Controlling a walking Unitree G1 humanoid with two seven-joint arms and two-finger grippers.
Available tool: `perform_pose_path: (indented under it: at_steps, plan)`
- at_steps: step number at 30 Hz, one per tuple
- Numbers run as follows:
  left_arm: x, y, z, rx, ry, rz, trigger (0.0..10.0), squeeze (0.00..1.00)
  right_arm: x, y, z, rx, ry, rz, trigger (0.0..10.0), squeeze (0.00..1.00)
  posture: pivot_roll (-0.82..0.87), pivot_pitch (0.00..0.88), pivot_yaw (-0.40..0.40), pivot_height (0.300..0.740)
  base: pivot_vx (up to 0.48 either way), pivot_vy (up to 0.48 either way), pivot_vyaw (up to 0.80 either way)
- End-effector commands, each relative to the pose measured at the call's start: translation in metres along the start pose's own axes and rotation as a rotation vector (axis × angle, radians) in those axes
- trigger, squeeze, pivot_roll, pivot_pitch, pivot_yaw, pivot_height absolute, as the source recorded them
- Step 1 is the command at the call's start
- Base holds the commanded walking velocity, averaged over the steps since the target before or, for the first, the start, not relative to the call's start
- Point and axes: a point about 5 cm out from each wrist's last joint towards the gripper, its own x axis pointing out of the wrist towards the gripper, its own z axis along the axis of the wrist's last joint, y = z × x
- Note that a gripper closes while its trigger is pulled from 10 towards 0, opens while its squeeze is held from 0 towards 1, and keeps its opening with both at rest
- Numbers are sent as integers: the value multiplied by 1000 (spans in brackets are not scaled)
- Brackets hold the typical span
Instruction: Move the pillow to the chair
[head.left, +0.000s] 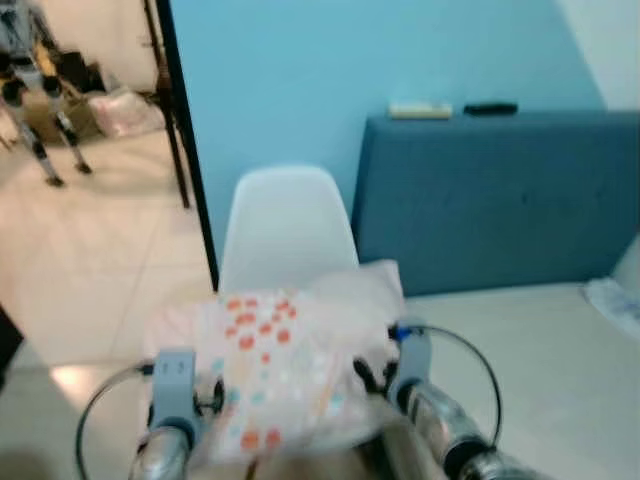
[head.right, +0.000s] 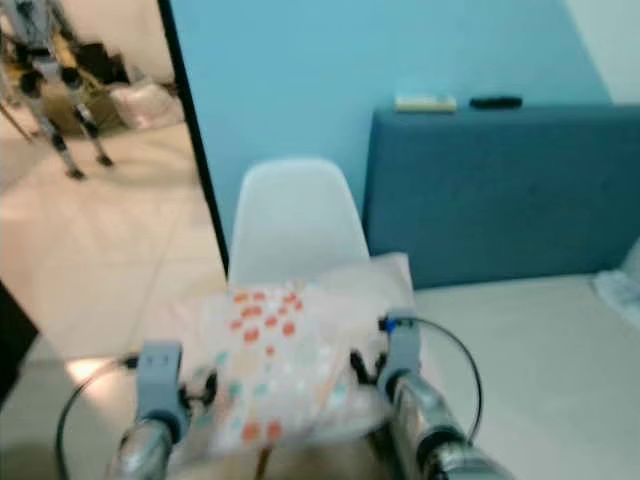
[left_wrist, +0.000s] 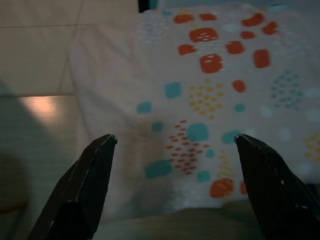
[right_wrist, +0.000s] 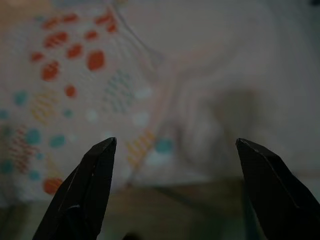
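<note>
Keeping both grippers — left (left_wrist: 172, 145), right (right_wrist: 175, 145) — spread wide beside the pillow (head.left: 275, 370) on the chair (head.left: 285, 225), I should withdraw straight back.

left claw (left_wrist: 175, 140) spread wide | right claw (right_wrist: 175, 142) spread wide

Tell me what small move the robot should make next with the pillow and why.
Probably draw both arms straight back. The pillow already lies on the white chair, and the left tool and right tool are open with fingers apart, gripping nothing. Backing away slowly should avoid dragging the pillow off the seat.
</note>
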Motion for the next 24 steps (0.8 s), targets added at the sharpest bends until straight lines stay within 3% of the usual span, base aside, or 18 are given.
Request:
perform_pose_path:
  at_steps: [1, 15, 24]
  plan:
    - [1, 1, 2, 15, -10, 3, 10000, 0, 0, 0, -1, 2, -3, -8, 10000, 0, 109, 0, -59, 736, 0, 0, 0]
    - [2, 2, 3, 22, -18, -3, 10000, 0, 0, 0, -2, -18, 11, -19, 10000, 0, 112, 0, -57, 736, 0, 0, 0]
    - [6, 1, 6, 27, -24, -15, 10000, 0, -3, -11, -9, -23, 61, -101, 10000, 0, 104, 0, -47, 736, 0, 0, -681]
